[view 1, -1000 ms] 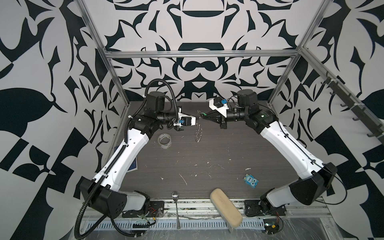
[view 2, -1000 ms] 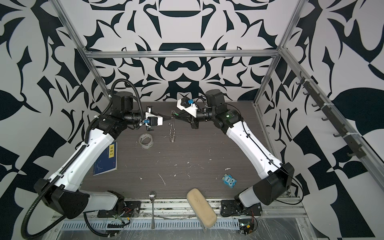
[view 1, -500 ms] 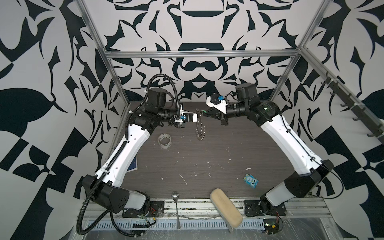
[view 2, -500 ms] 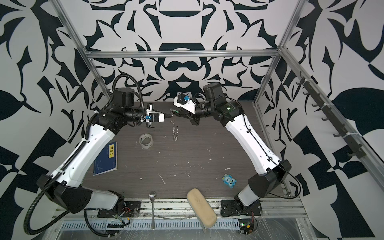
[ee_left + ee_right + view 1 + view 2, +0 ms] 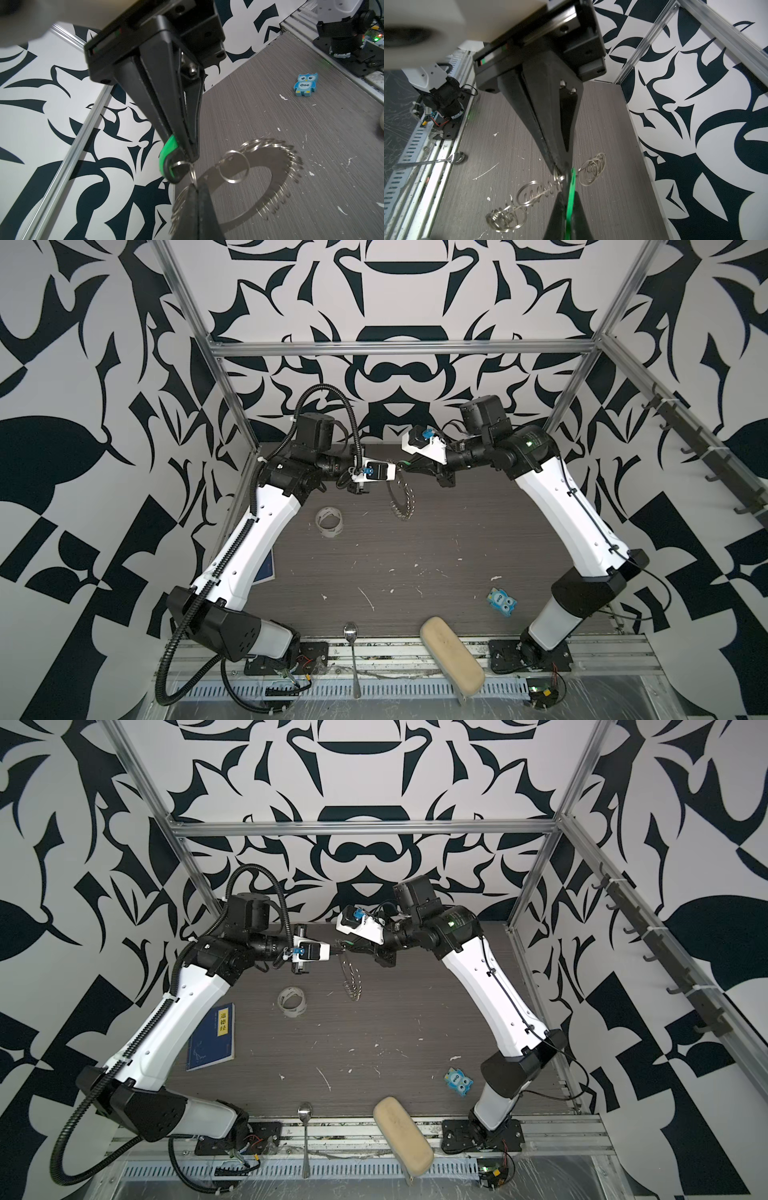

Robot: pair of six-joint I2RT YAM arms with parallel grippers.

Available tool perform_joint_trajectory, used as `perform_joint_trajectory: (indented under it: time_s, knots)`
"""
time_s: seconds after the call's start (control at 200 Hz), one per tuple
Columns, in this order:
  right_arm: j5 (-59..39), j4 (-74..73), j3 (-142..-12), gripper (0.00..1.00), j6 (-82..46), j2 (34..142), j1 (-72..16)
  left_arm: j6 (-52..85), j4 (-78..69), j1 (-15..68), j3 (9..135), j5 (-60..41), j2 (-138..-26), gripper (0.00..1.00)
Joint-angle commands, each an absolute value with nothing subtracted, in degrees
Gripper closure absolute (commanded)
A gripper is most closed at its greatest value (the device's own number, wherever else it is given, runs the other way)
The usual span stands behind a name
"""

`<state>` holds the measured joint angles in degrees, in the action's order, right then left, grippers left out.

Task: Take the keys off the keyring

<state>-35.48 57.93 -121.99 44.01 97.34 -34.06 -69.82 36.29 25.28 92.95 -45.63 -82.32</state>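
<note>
The keyring [image 5: 401, 501] [image 5: 352, 981], a wide loop strung with many silvery rings, hangs above the table at the back middle, between the two grippers. My left gripper [image 5: 196, 188] [image 5: 398, 469] is shut on a small ring [image 5: 192, 173] at the top of the keyring [image 5: 270, 166]. That small ring passes through the green key [image 5: 168, 160]. My right gripper [image 5: 569, 194] [image 5: 409, 465] is shut on the green key [image 5: 571, 193], tip to tip with the left one. In the right wrist view the keyring [image 5: 508, 209] dangles beneath both tips.
A whitish tape roll [image 5: 329, 522] lies left of the keyring. A blue booklet [image 5: 212, 1038] sits by the left arm. A blue owl eraser [image 5: 502, 602], a beige case [image 5: 451, 657] and a spoon [image 5: 351, 639] are near the front edge. White scraps dot the table.
Both grippers have kept their grips. The hanging keyring has swung from edge-on to showing more of its loop.
</note>
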Motion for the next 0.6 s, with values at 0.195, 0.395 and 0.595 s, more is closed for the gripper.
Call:
perform_joint_trajectory:
  time_s: [0.195, 0.395, 0.595]
  knots:
    - [-37.08, 48.38, -117.30, 1.00, 48.84, 94.22, -36.96, -58.76, 21.17, 26.87, 87.15, -53.77, -81.40, 1.00]
    - [-34.46, 53.83, -126.20, 1.00, 53.09, 99.10, -36.83, -52.19, 8.86, 26.93, 85.08, -56.73, -82.74, 1.00]
    - [-24.44, 52.60, -130.17, 1.00, 57.04, 100.88, -36.83, -45.80, -6.37, 26.92, 83.50, -53.08, -86.18, 1.00]
